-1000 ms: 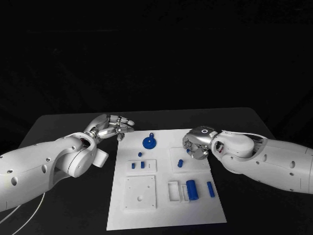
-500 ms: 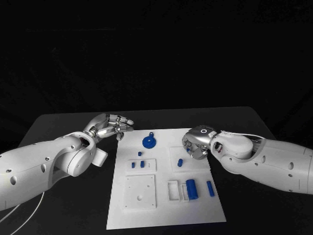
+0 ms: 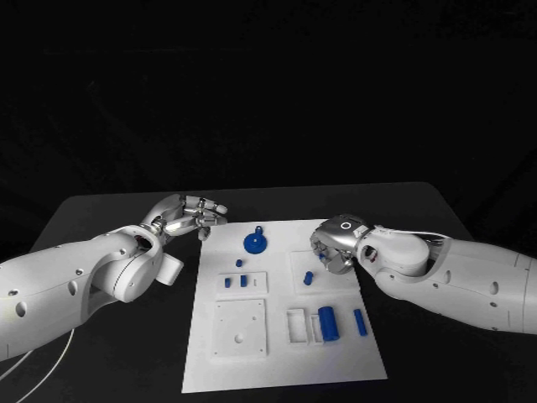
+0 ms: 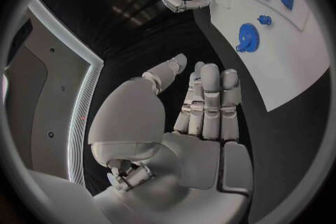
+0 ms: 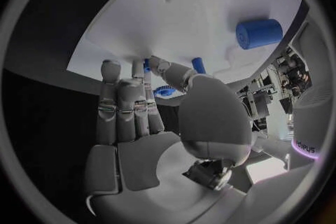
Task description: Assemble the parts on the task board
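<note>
Little has moved over the last second — both hands have stayed in place, while the parts lie where they did.

Now the left hand hovers over the black table (image 3: pixel 112 210) just beyond the upper-left corner of the task board (image 3: pixel 281 357), its fingers extended side by side and holding nothing; the wrist view shows the palm bare. The right hand sits at the board's upper-right edge, fingers curled with the thumb closed towards a fingertip, holding a small blue piece between them.

On the white board, a blue gear (image 3: pixel 257 243) lies near the top. Below it, two small blue pegs (image 3: pixel 237 282) stand in a raised square block, with another small blue piece just above them. A short blue peg (image 3: pixel 307 276) stands beside the right hand. Lower right, a large blue cylinder (image 3: pixel 328 323) lies next to a slim blue bar (image 3: pixel 359 322) — the two apart
</note>
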